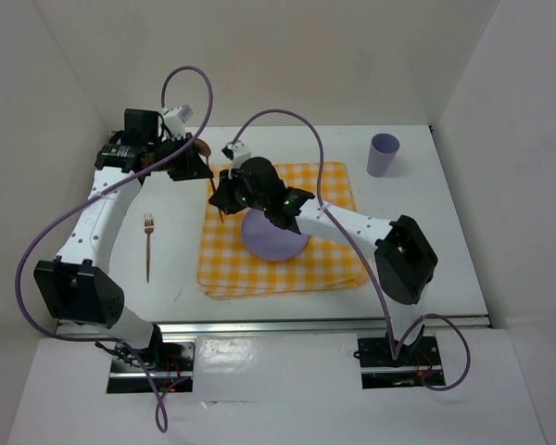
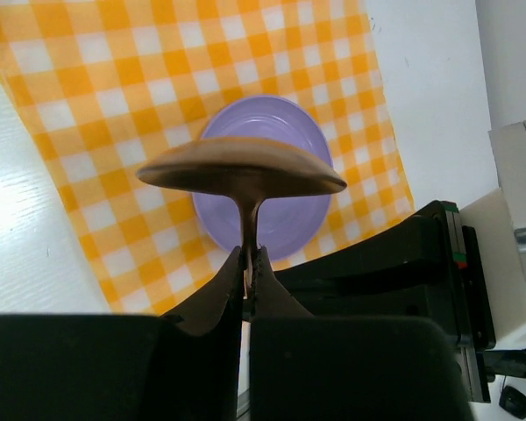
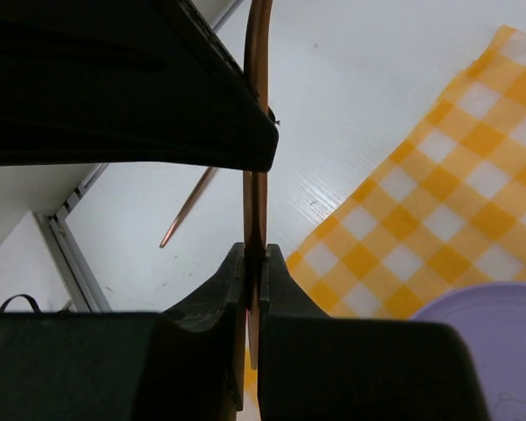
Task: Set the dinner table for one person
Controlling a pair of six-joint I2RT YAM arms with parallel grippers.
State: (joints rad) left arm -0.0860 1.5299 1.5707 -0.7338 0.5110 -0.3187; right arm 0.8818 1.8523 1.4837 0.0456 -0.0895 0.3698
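A copper spoon [image 1: 209, 173] is held in the air over the far left corner of the yellow-and-white checked cloth [image 1: 278, 269]. My left gripper [image 1: 196, 159] is shut on its neck just below the bowl [image 2: 241, 167]. My right gripper [image 1: 221, 197] is shut on the lower handle [image 3: 257, 132]; the left gripper's black finger [image 3: 158, 88] is above it. A purple plate [image 1: 273, 236] lies on the cloth, below the spoon in the left wrist view [image 2: 272, 210]. The white dinner table [image 1: 426, 241] carries everything.
A copper fork [image 1: 148, 243] lies on the table left of the cloth; its handle shows in the right wrist view [image 3: 188, 206]. A purple cup [image 1: 384, 154] stands at the far right. White walls enclose the table. A metal rail [image 1: 324, 324] runs along the near edge.
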